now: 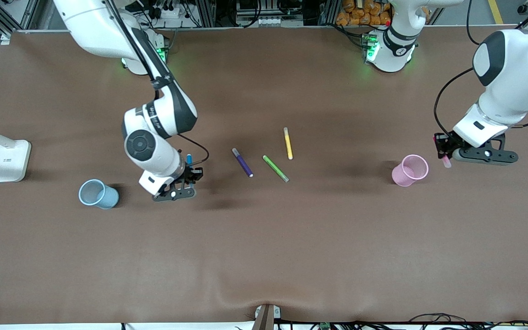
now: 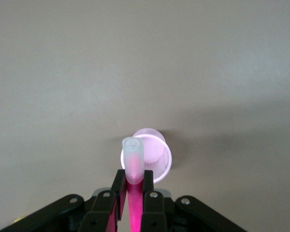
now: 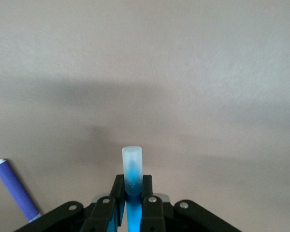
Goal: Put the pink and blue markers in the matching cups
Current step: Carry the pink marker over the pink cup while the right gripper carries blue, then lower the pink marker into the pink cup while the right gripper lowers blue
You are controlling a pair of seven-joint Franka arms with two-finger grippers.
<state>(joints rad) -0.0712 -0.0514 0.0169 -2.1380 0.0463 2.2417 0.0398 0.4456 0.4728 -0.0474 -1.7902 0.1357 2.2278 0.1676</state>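
While both arms hold their pens up in the air, the cups wait on the brown tabletop [image 1: 264,256]. Nearest the front camera stands the blue cup [image 1: 98,194], at the right arm's end. The right gripper [image 1: 189,173] hangs just beside it, toward the middle of the tabletop, not over it yet. Its fingers [image 3: 117,189] are shut tight on the blue marker [image 3: 132,169], which stands upright. A bit farther back stands the pink cup [image 1: 409,170]. The left gripper [image 1: 443,149] hangs close beside it, fingers [image 2: 118,186] squeezed on the pink marker [image 2: 133,159], pale end down. Farther off lie the purple marker [image 1: 242,162], green marker [image 1: 275,168] and yellow marker [image 1: 288,143].
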